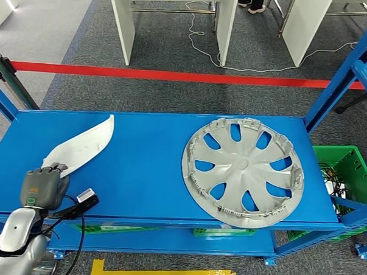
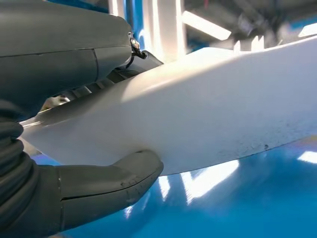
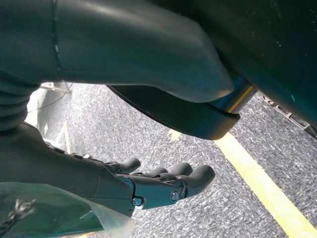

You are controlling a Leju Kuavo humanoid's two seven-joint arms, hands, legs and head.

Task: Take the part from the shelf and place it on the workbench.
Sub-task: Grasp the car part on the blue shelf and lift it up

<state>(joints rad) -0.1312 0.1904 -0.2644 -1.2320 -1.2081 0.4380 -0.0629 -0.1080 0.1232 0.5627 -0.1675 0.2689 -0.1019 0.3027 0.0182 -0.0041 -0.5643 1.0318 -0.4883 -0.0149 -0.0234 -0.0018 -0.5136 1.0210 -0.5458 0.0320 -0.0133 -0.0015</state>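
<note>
A long white curved part (image 1: 84, 143) lies on the blue shelf (image 1: 143, 166) at the left. My left hand (image 1: 42, 187) grips its near end. In the left wrist view the thumb (image 2: 112, 181) sits on one side of the white part (image 2: 209, 119) and the fingers on the other, so the part is clamped between them just above the shelf surface. My right hand (image 3: 157, 186) hangs over the grey carpet with its fingers stretched out and nothing in them.
A large silver wheel cover (image 1: 243, 170) lies flat on the right half of the shelf. A green crate (image 1: 347, 175) stands beyond the right end. Blue frame posts (image 1: 345, 71) rise at the right, red tape (image 1: 175, 75) crosses the carpet, and white table legs (image 1: 122, 25) stand behind.
</note>
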